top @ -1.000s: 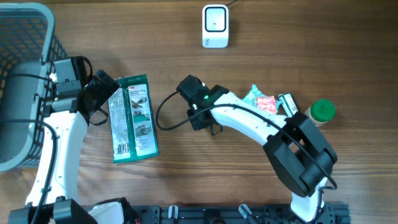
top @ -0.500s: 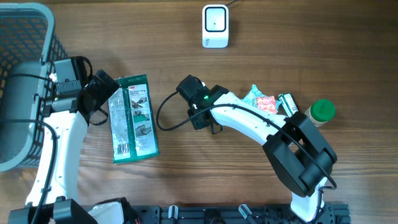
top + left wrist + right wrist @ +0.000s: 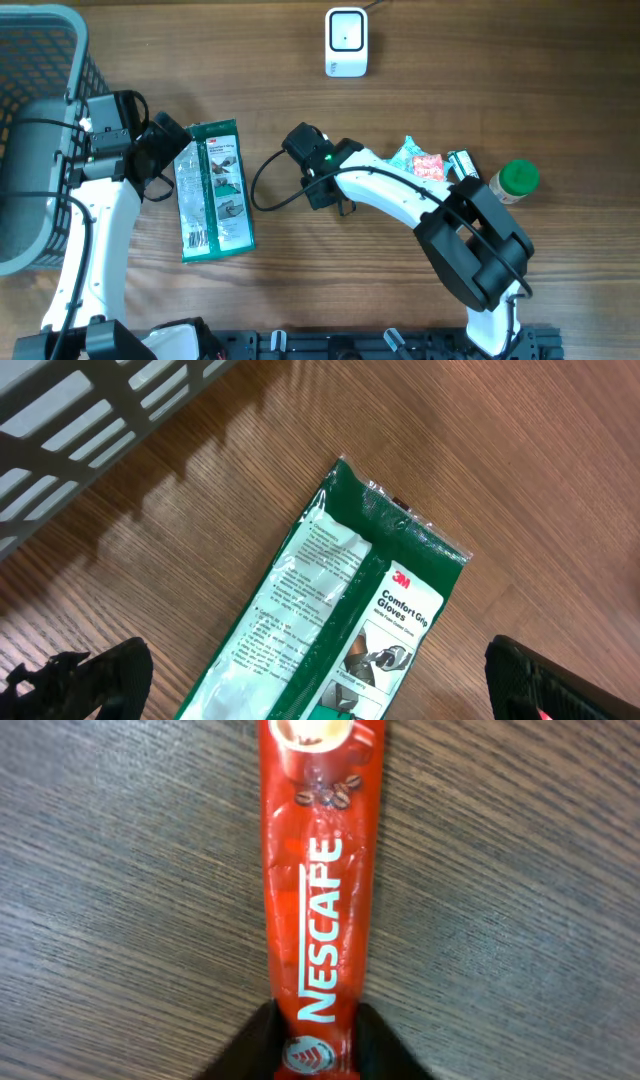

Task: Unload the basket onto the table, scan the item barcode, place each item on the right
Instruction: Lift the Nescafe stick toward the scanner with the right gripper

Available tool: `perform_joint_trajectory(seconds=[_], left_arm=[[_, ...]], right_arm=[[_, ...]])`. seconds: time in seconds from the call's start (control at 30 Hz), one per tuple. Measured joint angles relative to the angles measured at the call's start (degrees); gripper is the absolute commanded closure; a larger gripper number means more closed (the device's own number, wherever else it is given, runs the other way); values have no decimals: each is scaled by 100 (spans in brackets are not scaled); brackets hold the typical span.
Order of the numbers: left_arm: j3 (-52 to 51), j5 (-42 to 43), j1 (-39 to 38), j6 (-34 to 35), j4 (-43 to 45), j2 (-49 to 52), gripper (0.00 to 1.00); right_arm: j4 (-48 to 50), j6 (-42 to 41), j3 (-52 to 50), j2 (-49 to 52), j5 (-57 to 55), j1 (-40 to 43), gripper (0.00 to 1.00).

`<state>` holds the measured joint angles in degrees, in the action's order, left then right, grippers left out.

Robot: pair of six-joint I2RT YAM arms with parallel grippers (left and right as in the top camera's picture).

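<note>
The green pack (image 3: 350, 610) in the left wrist view reads "3M Comfort Grip Gloves", and the red coffee stick (image 3: 318, 890) at the right wrist view's centre reads "NESCAFÉ".

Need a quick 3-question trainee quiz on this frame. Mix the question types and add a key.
1. True or false: the left gripper is shut on the glove pack.
2. What is the right gripper pinching? A) green-capped bottle B) Nescafe sachet C) glove pack
3. Fill in: the grey basket stands on the robot's ____ side.

Key
1. False: its jaws stand wide open above the pack.
2. B: the fingers clamp one end of the sachet.
3. Left.
</note>
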<state>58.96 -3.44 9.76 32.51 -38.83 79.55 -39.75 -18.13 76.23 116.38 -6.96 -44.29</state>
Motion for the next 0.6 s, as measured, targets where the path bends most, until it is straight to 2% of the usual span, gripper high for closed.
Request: perform_joint_trajectory(seconds=[0.07, 0.27, 0.5, 0.6], left_arm=[[0, 0, 0, 0, -2, 0, 0], [0, 0, 0, 2, -2, 0, 0], [0, 0, 0, 0, -2, 0, 0], [0, 0, 0, 2, -2, 0, 0]], right_arm=[[-2, 4, 0, 0, -11, 0, 73], [-7, 11, 0, 0, -15, -4, 96], [-35, 70, 24, -28, -11, 0, 96], [-129, 317, -26, -186, 372, 96, 96]])
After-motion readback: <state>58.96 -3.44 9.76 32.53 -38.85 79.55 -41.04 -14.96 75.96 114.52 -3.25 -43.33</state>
